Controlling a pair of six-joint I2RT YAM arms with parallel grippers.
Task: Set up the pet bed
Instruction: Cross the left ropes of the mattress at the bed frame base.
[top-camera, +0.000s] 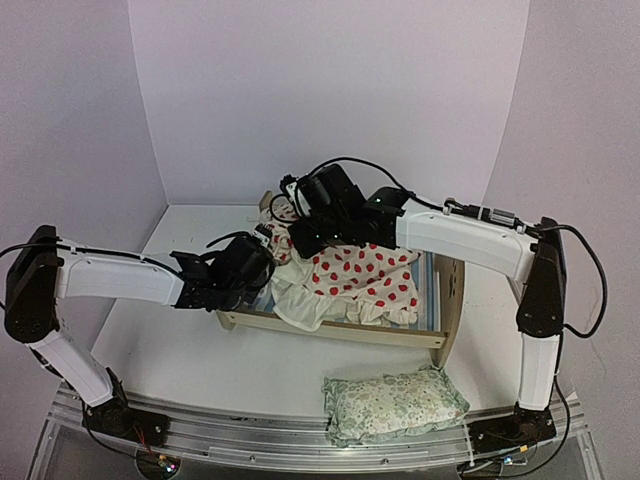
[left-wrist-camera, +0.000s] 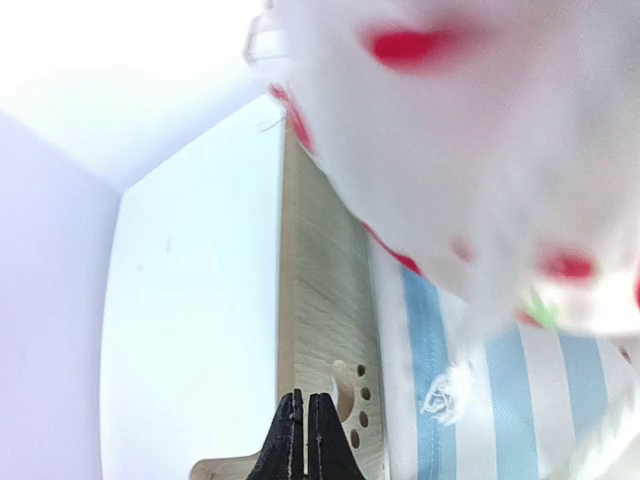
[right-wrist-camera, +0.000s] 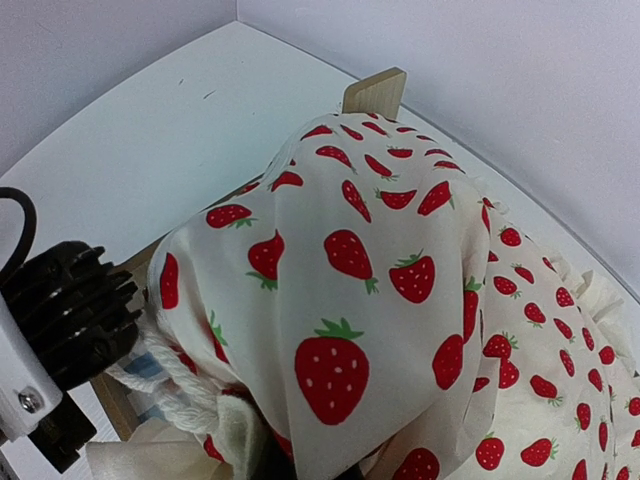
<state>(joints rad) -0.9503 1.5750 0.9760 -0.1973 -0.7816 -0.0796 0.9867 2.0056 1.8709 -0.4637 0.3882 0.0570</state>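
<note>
The pet bed (top-camera: 340, 334) is a light-wood frame in the middle of the table, with its arched headboard (top-camera: 452, 295) to the right. A cream blanket with red strawberries (top-camera: 365, 275) lies crumpled over it. My right gripper (top-camera: 300, 238) is at the blanket's far-left end and holds it raised. In the right wrist view the blanket (right-wrist-camera: 380, 260) drapes over and hides my fingers. My left gripper (top-camera: 262, 262) is shut and empty at the bed's left end. Its wrist view shows the fingertips (left-wrist-camera: 305, 440) over the paw-print board (left-wrist-camera: 320, 300), beside the striped base (left-wrist-camera: 520, 380).
A small green floral frilled pillow (top-camera: 395, 402) lies on the table near the front edge, right of centre. White walls close in the back and both sides. The left arm's black wrist (right-wrist-camera: 70, 300) is close to the right gripper.
</note>
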